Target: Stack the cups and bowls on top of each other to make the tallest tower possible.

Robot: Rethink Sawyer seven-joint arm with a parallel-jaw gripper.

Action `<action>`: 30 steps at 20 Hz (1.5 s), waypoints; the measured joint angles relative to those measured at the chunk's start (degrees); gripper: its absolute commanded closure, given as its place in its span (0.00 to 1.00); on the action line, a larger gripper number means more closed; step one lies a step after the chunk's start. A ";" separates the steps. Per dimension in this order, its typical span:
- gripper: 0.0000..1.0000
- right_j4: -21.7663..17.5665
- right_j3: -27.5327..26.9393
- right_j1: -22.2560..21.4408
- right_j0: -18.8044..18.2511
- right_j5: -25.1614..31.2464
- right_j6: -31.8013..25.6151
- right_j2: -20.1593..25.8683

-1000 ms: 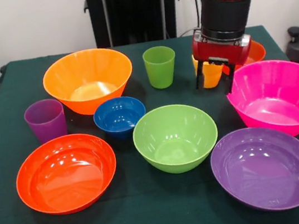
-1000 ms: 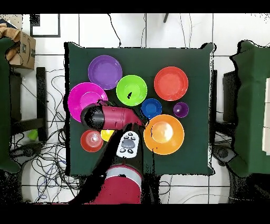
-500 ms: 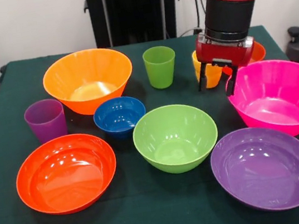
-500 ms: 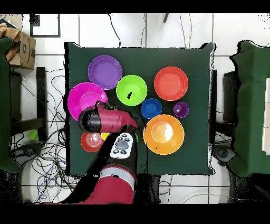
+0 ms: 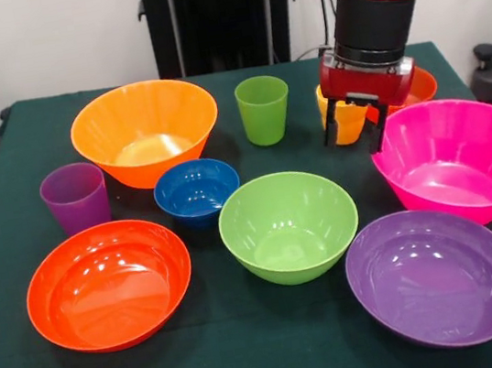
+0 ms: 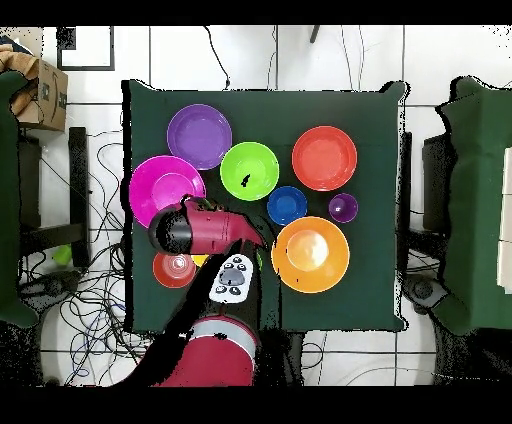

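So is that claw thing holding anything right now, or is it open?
Gripper: open and holding nothing. Its fingers hang apart in front of the yellow-orange cup, just beside the pink bowl.

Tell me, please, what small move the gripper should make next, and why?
Probably shift right to take the pink bowl's rim. The gripper hangs open in front of the yellow cup, beside the pink bowl's rim, holding nothing, and no tower is started: every bowl and cup sits alone on the table.
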 measured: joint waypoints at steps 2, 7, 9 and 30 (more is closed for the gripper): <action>0.00 0.00 0.24 -0.05 -0.02 -0.29 0.00 0.04; 0.00 -0.01 1.16 -0.58 -2.59 -1.94 0.00 2.72; 0.00 -0.01 1.65 -0.82 -4.29 -2.61 0.00 4.37; 0.00 -4.29 5.75 1.20 -18.16 -11.28 0.00 22.45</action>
